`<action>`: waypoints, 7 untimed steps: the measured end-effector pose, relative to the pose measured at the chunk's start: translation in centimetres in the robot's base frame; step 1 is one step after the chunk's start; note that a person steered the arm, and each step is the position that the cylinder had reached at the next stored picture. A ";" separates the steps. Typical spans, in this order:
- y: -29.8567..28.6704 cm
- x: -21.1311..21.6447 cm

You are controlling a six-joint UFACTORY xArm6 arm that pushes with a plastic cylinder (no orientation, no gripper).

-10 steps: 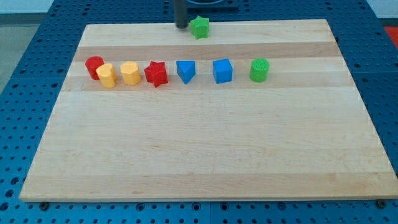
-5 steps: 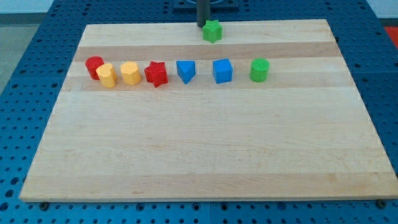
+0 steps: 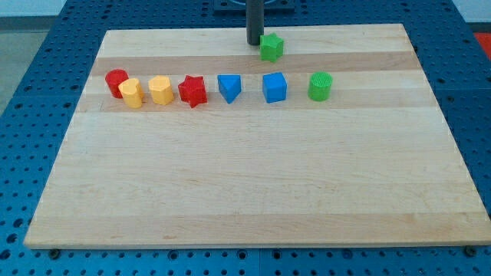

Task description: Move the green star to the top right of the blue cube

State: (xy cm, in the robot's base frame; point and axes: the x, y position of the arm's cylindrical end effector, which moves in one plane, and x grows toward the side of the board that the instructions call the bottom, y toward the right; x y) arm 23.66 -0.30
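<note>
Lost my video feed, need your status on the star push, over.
My tip sits against green star, on its left. Star lies just above blue cube, not yet top right. Green cylinder right of cube, off the path.

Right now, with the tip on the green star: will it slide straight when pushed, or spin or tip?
Probably slides rather than tips: the green star sits low and flat on the smooth wooden board. It may well spin, since my tip touches its upper-left points, likely off centre. It looks small, rigid and likely light, so the blue cube below it should stay clear.
</note>
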 end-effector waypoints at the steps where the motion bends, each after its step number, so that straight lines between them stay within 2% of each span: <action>1: -0.1 1.5; 3: 0.8 1.5; 5: 5.1 1.5; 7: 2.6 1.7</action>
State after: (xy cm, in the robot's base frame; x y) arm 25.34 2.27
